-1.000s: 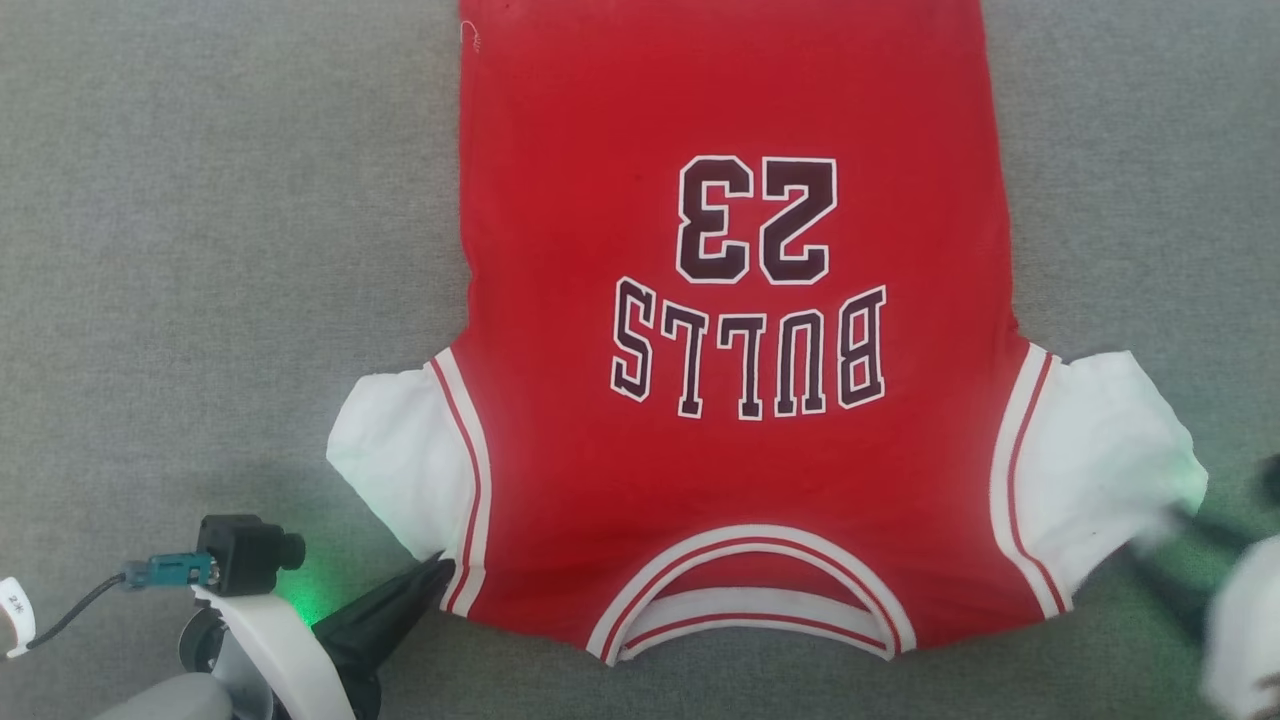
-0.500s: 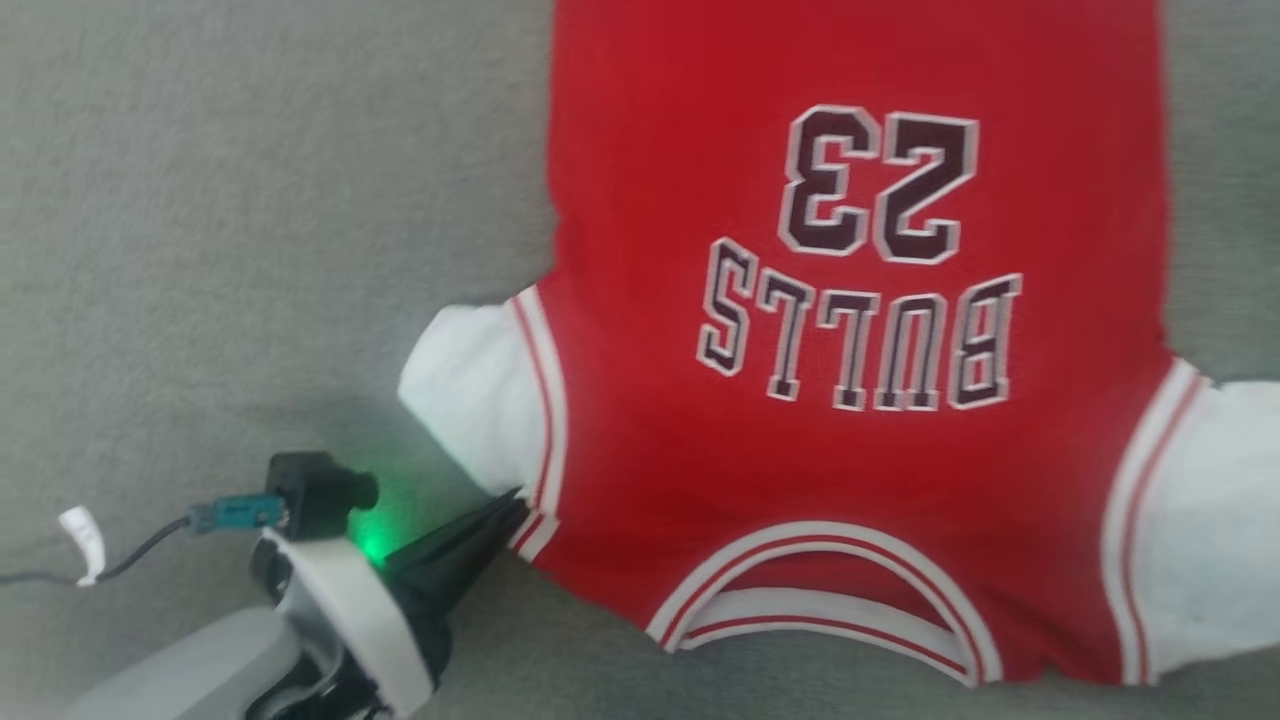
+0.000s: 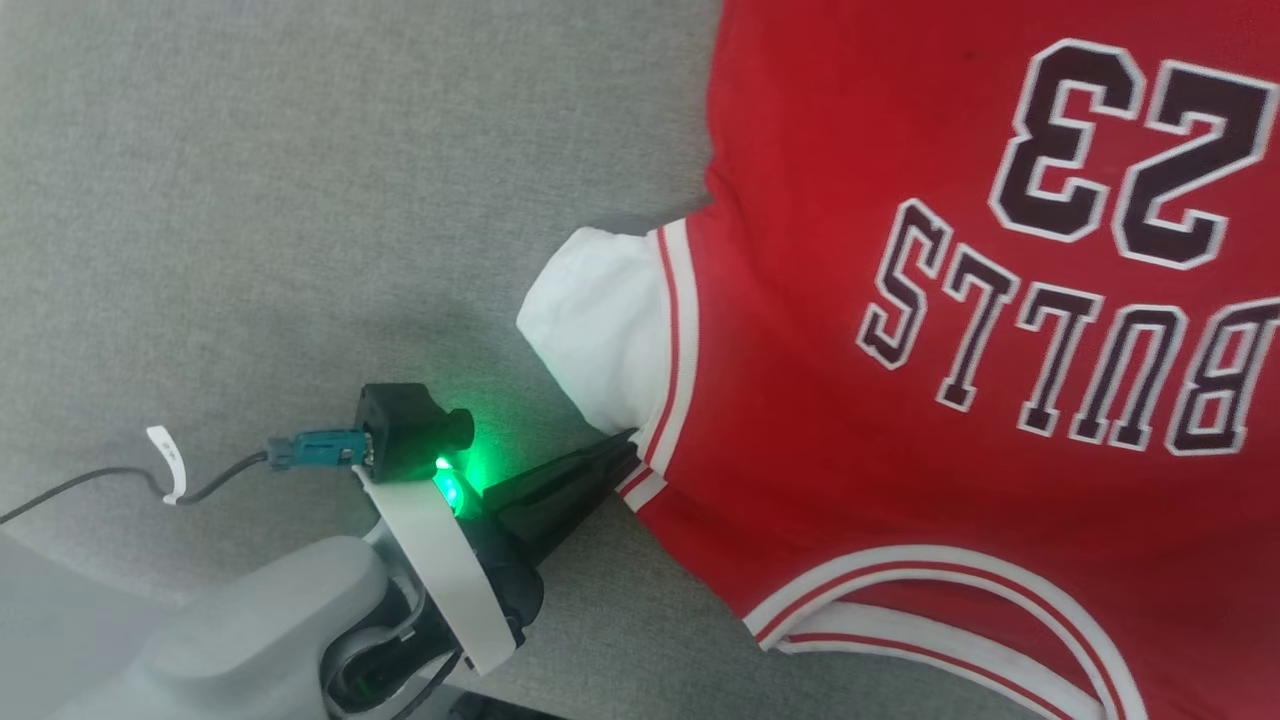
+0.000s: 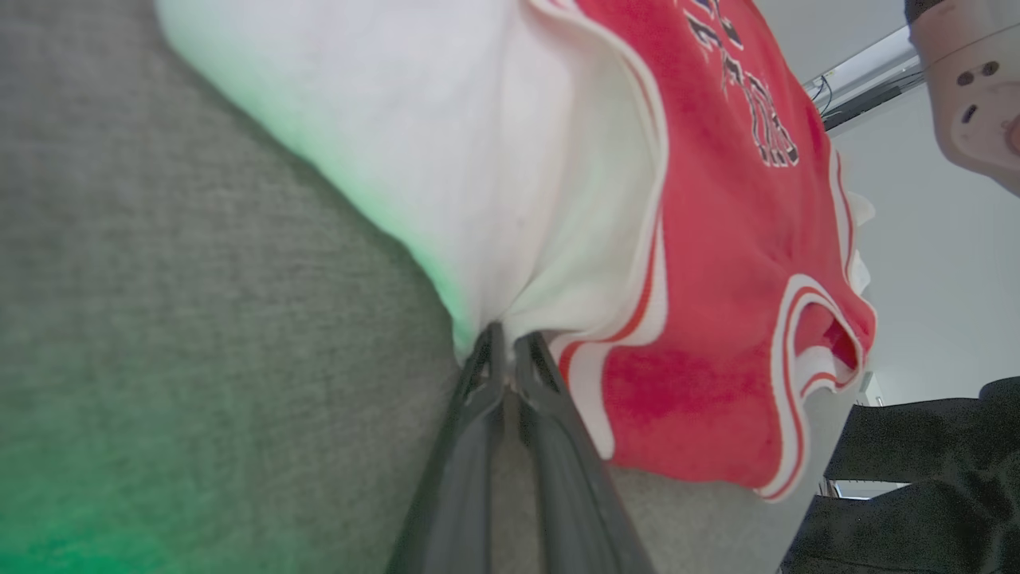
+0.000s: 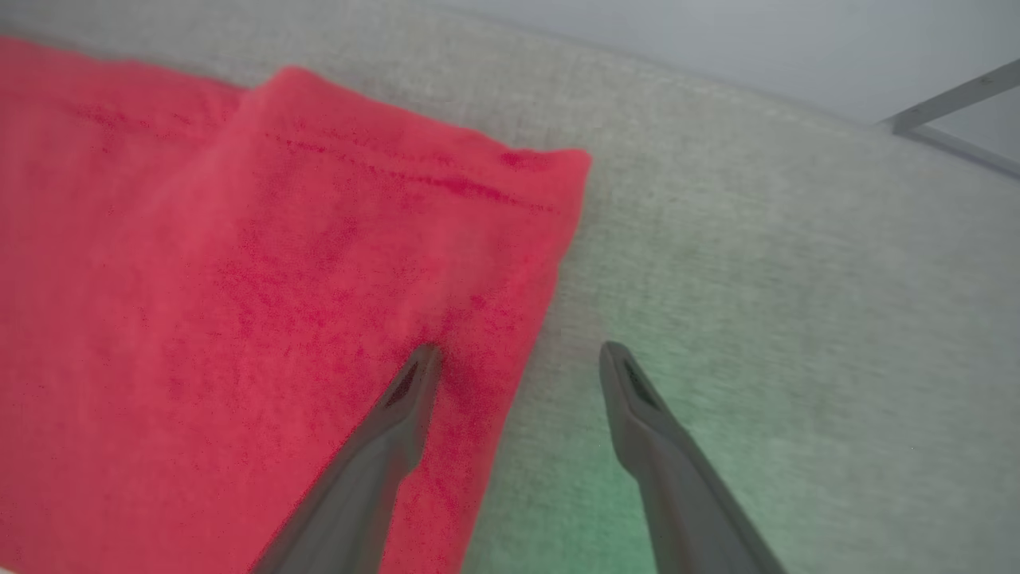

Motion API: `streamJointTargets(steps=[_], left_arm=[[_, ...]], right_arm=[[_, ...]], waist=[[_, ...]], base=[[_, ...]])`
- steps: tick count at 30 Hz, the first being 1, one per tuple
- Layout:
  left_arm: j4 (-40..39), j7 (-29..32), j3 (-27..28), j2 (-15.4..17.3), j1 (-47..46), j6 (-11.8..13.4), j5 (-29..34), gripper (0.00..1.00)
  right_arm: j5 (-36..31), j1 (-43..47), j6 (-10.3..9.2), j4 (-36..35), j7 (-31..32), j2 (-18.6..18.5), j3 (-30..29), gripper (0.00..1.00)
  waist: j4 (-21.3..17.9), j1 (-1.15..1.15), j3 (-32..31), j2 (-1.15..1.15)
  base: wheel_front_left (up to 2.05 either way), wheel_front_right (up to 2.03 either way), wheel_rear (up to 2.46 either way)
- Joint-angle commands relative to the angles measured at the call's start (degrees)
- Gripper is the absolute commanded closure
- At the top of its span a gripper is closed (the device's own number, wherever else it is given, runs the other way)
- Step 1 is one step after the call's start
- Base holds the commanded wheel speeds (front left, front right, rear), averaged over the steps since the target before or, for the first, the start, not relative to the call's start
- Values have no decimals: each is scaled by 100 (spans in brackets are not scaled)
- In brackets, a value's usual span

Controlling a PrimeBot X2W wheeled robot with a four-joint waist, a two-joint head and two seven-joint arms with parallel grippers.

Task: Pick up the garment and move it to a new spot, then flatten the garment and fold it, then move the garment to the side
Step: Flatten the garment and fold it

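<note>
Left pincer (image 3: 628, 447) clamped tight on jersey (image 3: 800, 450) at the near armhole trim, same spot as a second ago. The head camera swung left; the jersey shifted slightly at the held shoulder. Right pincer (image 5: 519, 351) spread wide, holding nothing, one finger over the red side edge near the hem corner; it was a blur by the other armhole before. Jersey lies flat on grey top (image 3: 250, 200), collar nearest robot, hem toward the far edge. Likely setting up the fold. Count: one jersey, two pincers.
</note>
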Motion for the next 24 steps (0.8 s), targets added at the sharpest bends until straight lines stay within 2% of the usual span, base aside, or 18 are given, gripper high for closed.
streamJointTargets(steps=[1,6,7,9,10,16,19,20,24], left_arm=[[571,171,-209,-545,35,189,-171,100],[659,140,-283,-569,-34,200,-248,100],[674,147,-289,-568,-55,200,-267,100],[712,140,-295,-541,-78,200,-289,100],[729,135,-279,-527,-89,200,-291,100],[778,95,98,-352,140,200,-330,100],[733,70,359,-235,386,198,-269,100],[733,70,359,-235,386,198,-269,100],[651,57,657,-71,723,165,-171,100]], right_arm=[[-128,-146,0,244,134,36,45,0],[-276,-271,1,765,316,233,105,0],[-272,-275,1,800,294,271,111,45],[-246,-280,1,840,152,302,104,96],[-224,-272,1,841,66,286,100,100],[396,75,0,519,-562,60,224,100],[901,685,0,78,-608,-270,374,100],[901,685,0,78,-608,-270,374,100],[1555,1824,0,-738,-603,-720,387,100]], waist=[[148,1,163,-1],[140,1,188,-1],[124,1,178,-1],[74,1,119,-1],[48,1,74,-1],[-213,1,-433,-1],[-384,1,-728,-1],[-384,1,-728,-1],[-642,1,-1058,-1]], base=[[0,0,0],[0,0,0],[0,0,0],[0,0,0],[0,0,0],[0,0,0],[0,0,0],[0,0,0],[0,0,0]])
